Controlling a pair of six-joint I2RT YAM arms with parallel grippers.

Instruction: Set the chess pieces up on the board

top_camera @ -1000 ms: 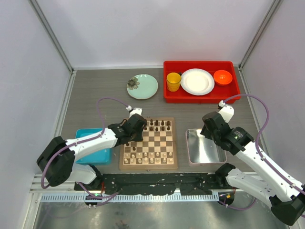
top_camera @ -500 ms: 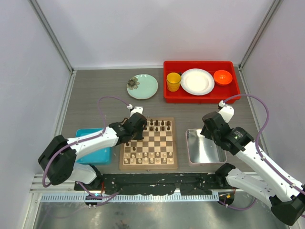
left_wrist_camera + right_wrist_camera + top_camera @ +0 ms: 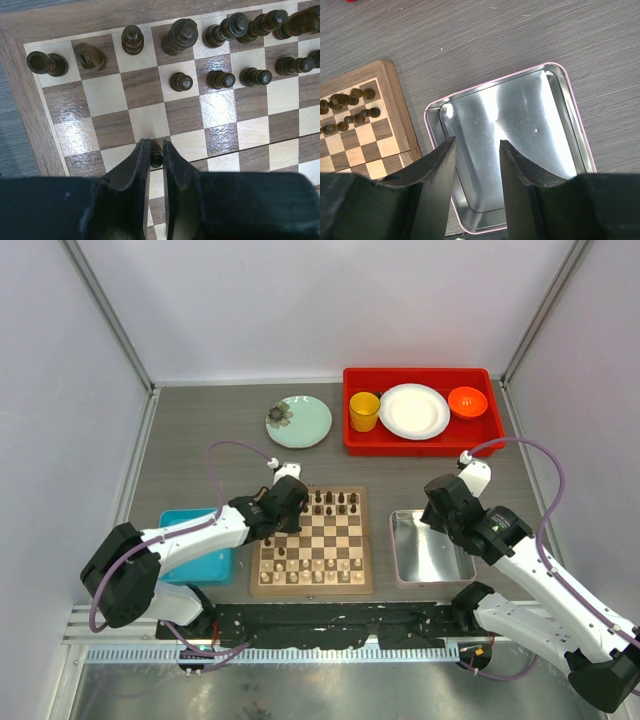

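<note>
Since second ago: left gripper (image 3: 156,146) jaws closed in, now pinching dark pawn (image 3: 156,156) on board (image 3: 115,95).

Dark chessmen (image 3: 181,35) crowd the board's (image 3: 318,536) far two rows and pale chessmen (image 3: 300,577) its near rows; the middle rows lie mostly bare. The left gripper (image 3: 156,145), pinched on a small dark piece (image 3: 156,155), probably a pawn, blocks the far-left squares. Right of the board, the silver tray (image 3: 535,115) leaves only a narrow strip of table (image 3: 381,540) between them.

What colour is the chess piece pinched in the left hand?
The piece is dark brown; left wrist view shows it best.
</note>
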